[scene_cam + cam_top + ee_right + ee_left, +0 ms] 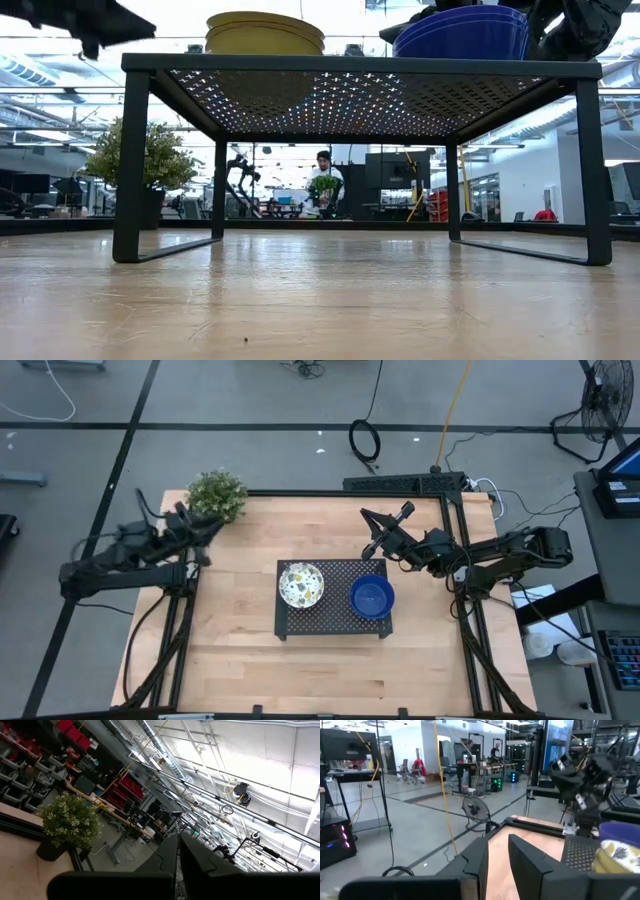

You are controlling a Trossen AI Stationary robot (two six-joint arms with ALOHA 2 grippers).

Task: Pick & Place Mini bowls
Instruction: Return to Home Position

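Two stacks of mini bowls stand on the black perforated tray in the middle of the table. The white, green-speckled stack is on its left part and the blue stack on its right. In the low view both the pale stack and the blue stack rest on the tray's top. My left gripper hovers over the table's far left, pointing level past the tray toward the far right, open and with nothing in it. My right gripper hangs just beyond the tray's far right corner, tilted upward, shut and with nothing in it.
A small green plant stands at the table's far left corner, close behind my left gripper. The tray stands on thin legs with open room beneath it. Bare wood lies between the tray and the near edge.
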